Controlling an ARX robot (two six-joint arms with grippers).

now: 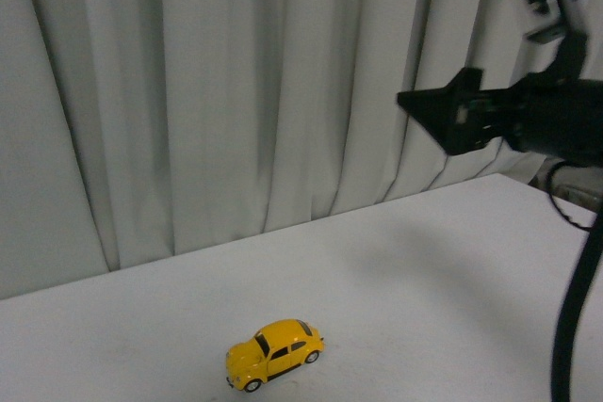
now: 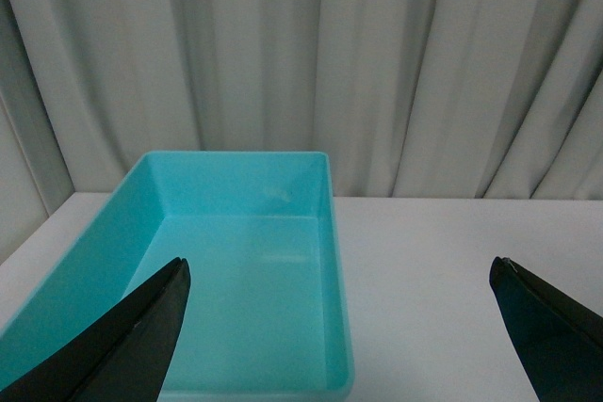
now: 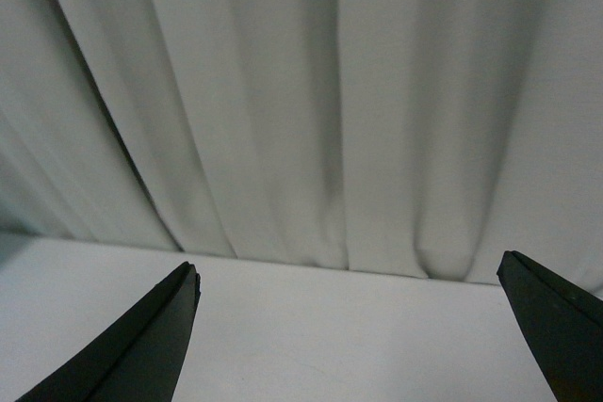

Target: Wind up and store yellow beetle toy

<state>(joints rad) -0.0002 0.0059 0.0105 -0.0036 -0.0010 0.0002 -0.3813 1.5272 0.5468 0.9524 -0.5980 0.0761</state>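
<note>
Since nothing is holding it, the small shiny yellow beetle toy car with black windows (image 1: 274, 355) sits on its wheels on the flat white table (image 1: 452, 261), close to the robot and a bit left of the middle. It is free on all sides, so a gripper can come down on it from above. The black right gripper (image 1: 426, 106) hangs high up, off to the right and well apart from the car, with the pale grey curtain (image 1: 236, 91) behind it. Its two pointed fingers (image 3: 141, 345) are spread wide with nothing between them, I think so they can fit around the car. The left gripper (image 2: 339, 266) has its fingers wide apart too and holds nothing. It looks at a bright blue-green plastic box with straight walls (image 2: 104, 251), which stands on the table close to the curtain. Nothing lies in the box; I think it waits as the place where the car goes. The front view does not show the box, so I cannot tell how far it is from the car.
</note>
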